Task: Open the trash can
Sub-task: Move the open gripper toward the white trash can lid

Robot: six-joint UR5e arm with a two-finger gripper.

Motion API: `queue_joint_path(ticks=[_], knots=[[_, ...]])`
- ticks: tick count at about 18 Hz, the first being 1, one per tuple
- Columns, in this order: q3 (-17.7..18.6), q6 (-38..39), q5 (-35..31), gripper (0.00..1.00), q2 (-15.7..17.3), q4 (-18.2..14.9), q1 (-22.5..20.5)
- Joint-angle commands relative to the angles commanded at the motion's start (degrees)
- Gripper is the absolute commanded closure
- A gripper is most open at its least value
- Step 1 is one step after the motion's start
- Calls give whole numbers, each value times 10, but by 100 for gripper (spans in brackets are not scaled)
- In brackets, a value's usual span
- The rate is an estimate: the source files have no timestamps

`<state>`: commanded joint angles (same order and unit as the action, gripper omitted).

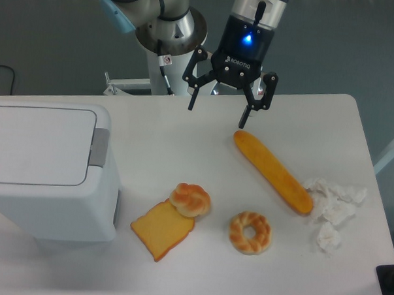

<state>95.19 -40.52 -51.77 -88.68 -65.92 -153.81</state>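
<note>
Sitting shut: white trash can (49, 170); grey tab (99, 147)

trash can (49, 174) cut by left edge, its front face visible, arm (147, 15) cropped at top, toast (159, 229) corner hidden under bun (190, 199), dark object (388, 281) cut at right edge, unidentifiable, cable (5, 77) cut at left

Bright, even light from overhead fills the scene; the white desk (184, 130) is evenly lit without harsh glare. Shadows are soft and short, the darkest one under the trash can (49, 170). Focus is sharp throughout, and a blue light glows on the tool (217, 110).
</note>
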Motion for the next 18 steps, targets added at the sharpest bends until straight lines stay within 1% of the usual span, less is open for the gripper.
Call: queue_joint_path(ticks=[3,6,9,12,16,18], knots=[[-3,0,23,0,-4,3,1],[-6,5,25,0,-11,5,9],[-11,41,25,0,-12,5,9],[-11,50,26,0,-12,6,11],[-17,82,26,0,-28,8,39],[-20,106,26,0,-33,8,41]])
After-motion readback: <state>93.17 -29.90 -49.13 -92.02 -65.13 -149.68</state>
